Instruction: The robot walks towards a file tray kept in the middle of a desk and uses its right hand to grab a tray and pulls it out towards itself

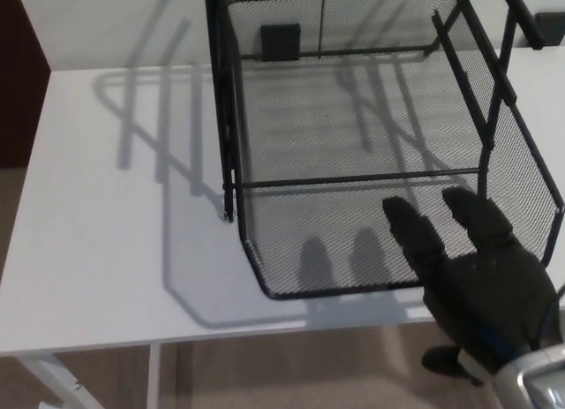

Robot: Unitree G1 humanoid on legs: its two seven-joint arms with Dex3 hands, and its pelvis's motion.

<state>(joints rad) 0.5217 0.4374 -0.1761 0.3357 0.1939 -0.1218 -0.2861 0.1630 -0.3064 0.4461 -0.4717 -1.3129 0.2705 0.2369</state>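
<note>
A black wire-mesh tray (pixel 353 144) sticks out of its upright black frame (pixel 221 100) on the white desk (pixel 106 250). The tray's front rim (pixel 335 292) reaches almost to the desk's near edge. My right hand (pixel 481 290) grips that rim at its right corner. Two fingers (pixel 410 232) lie over the rim inside the tray, and the thumb (pixel 446 360) sits below and outside it. The rim under the palm is hidden. My left hand does not show.
A dark brown panel (pixel 18 82) stands past the desk's left end. Tan floor and a white desk leg (pixel 53 378) show below the near edge. A small black block (pixel 280 40) sits at the tray's back, and another black frame part (pixel 547 25) at top right.
</note>
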